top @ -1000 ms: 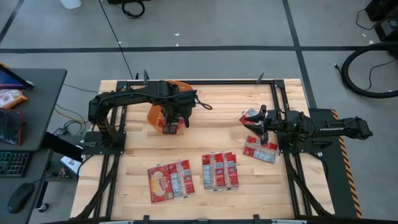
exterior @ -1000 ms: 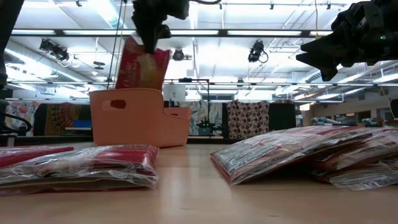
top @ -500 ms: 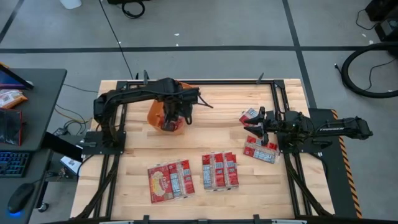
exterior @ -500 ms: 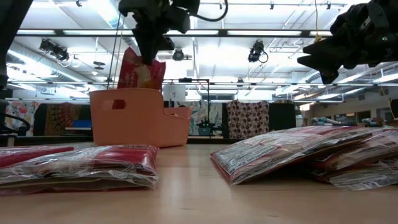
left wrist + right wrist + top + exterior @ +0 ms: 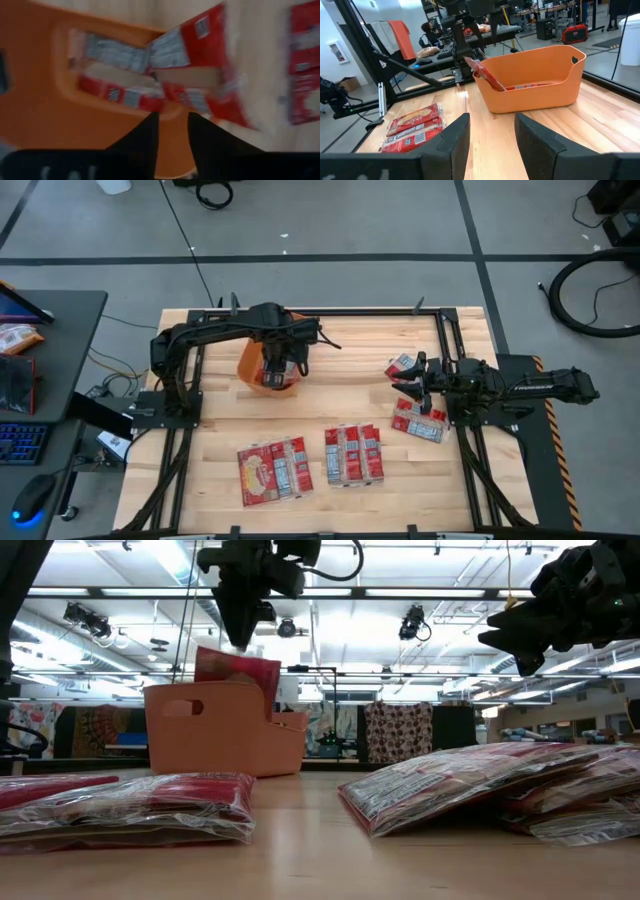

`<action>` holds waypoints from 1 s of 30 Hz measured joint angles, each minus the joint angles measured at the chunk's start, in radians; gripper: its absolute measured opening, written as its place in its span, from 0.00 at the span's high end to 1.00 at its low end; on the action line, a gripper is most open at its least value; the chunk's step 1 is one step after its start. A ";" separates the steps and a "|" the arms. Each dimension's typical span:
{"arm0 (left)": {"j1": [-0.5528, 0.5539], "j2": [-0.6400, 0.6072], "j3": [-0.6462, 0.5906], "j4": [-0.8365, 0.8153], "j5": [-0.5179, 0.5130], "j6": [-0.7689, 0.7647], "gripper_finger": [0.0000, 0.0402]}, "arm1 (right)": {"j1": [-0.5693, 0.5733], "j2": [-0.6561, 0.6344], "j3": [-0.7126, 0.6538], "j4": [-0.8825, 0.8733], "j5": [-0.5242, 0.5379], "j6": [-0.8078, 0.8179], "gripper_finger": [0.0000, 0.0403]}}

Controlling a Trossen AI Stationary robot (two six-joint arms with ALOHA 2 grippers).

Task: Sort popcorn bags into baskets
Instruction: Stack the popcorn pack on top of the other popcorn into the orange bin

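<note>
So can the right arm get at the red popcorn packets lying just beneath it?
Probably yes. The right gripper hangs with jaws open, holding nothing, right beside the red popcorn packets on the wooden table. Nothing lies between them.

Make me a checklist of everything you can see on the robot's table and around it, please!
Surface: wooden table, bare in the middle.
Job's things: orange basket at the back left, one popcorn bag leaning over its rim; flat bags in three groups along the front and right.
Clutter: nothing seen.
Grippers: left gripper above the basket, fingers apart, holding nothing; right gripper open, waiting at the right side over a bag.
Cables: a thin black cable crosses the floor behind the table.
Surroundings: desk with a keyboard on the left, grey floor.
</note>
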 joint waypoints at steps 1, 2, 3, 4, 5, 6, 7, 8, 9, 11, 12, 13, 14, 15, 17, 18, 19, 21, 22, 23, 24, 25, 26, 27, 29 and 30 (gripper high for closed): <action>-0.001 0.000 0.000 0.000 -0.034 0.000 0.69 | 0.000 0.000 0.000 0.000 0.000 0.000 0.60; -0.003 0.000 0.000 0.002 -0.073 -0.010 0.66 | 0.000 0.000 0.000 0.000 0.000 0.000 0.60; -0.004 0.000 0.000 0.005 -0.104 -0.021 0.64 | 0.000 0.000 0.000 0.000 0.000 0.000 0.60; -0.003 0.000 0.000 0.011 -0.122 -0.041 0.62 | 0.000 0.000 0.000 0.000 0.000 0.000 0.60; -0.003 0.000 0.000 0.017 -0.125 -0.065 0.61 | 0.000 0.000 0.000 0.001 0.000 0.000 0.60; -0.003 0.000 0.000 0.023 -0.122 -0.092 0.60 | 0.000 0.000 0.000 0.001 0.000 0.000 0.60; -0.003 0.000 0.000 0.030 -0.116 -0.120 0.60 | 0.000 0.000 0.000 0.001 0.000 0.000 0.60; -0.003 0.000 0.000 0.036 -0.105 -0.143 0.59 | 0.000 0.000 0.000 0.002 0.000 0.000 0.60; -0.006 0.000 0.000 0.040 -0.087 -0.161 0.60 | 0.000 0.000 0.000 0.002 0.000 0.000 0.60; -0.013 0.000 0.000 0.054 -0.032 -0.194 0.61 | 0.000 0.000 0.000 0.003 0.000 0.000 0.60; -0.020 0.000 0.000 0.069 -0.003 -0.206 0.61 | 0.000 0.000 0.000 0.003 0.000 0.000 0.60; -0.028 0.000 0.000 0.082 0.024 -0.221 0.62 | 0.000 0.000 0.000 0.003 0.000 0.000 0.60; -0.039 0.000 0.000 0.098 0.044 -0.235 0.63 | 0.000 0.000 0.000 0.003 0.000 0.000 0.60; -0.054 0.000 0.000 0.116 0.050 -0.247 0.63 | 0.000 0.000 0.000 0.004 0.000 0.000 0.60; -0.091 0.000 0.000 0.144 0.030 -0.255 0.64 | 0.000 0.000 0.000 0.007 0.000 0.000 0.60; -0.114 0.000 0.000 0.154 -0.003 -0.276 0.64 | 0.000 0.000 0.000 0.008 0.000 0.000 0.60; -0.138 0.000 0.000 0.166 -0.044 -0.299 0.63 | 0.000 0.000 0.000 0.007 0.000 0.000 0.60; -0.187 0.000 0.000 0.190 -0.121 -0.347 0.61 | 0.000 0.000 0.000 0.007 0.000 0.000 0.60; -0.213 0.000 0.000 0.195 -0.154 -0.370 0.60 | 0.000 0.000 0.000 0.007 0.000 0.000 0.60; -0.239 0.000 0.000 0.200 -0.179 -0.389 0.58 | 0.000 0.000 0.000 0.007 0.000 -0.001 0.60; -0.264 0.000 0.000 0.206 -0.200 -0.406 0.56 | 0.000 0.000 0.000 0.007 0.001 -0.001 0.60; -0.287 0.000 0.000 0.214 -0.224 -0.422 0.53 | 0.000 0.000 0.000 0.008 0.001 0.000 0.60; -0.311 0.001 0.000 0.221 -0.248 -0.437 0.51 | 0.000 0.000 0.000 0.009 0.001 0.000 0.60; -0.331 0.008 0.002 0.225 -0.275 -0.459 0.48 | 0.000 0.000 0.000 0.010 0.001 0.000 0.60; -0.365 0.018 0.001 0.224 -0.322 -0.497 0.42 | 0.000 0.000 0.000 0.011 0.001 0.002 0.60; -0.378 0.032 0.001 0.219 -0.347 -0.510 0.40 | 0.000 0.000 0.000 0.011 0.001 0.006 0.60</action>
